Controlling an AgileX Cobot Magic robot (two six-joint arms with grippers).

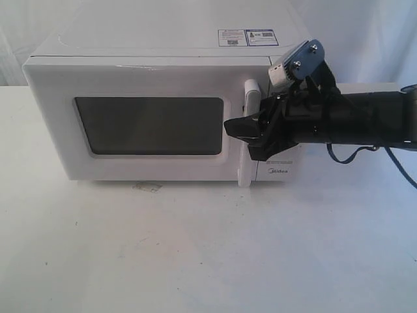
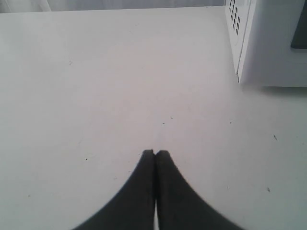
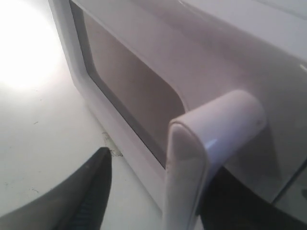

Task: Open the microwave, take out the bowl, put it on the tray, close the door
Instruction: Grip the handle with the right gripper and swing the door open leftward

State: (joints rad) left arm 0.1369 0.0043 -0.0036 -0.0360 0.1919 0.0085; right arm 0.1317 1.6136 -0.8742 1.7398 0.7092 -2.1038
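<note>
**A:** Where's the right gripper at?

**B:** Jaws spread wide, straddling the handle of the door. One finger on the window side, one on the far side. Can't tell if they touch it. Door's shut, and the microwave sits along the desk's back edge.

**A:** Left gripper?

**B:** Pinched closed, holding nothing, over the desk near the microwave's left side.

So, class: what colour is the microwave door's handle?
Glossy white handle, clearest in the right wrist view.
</note>
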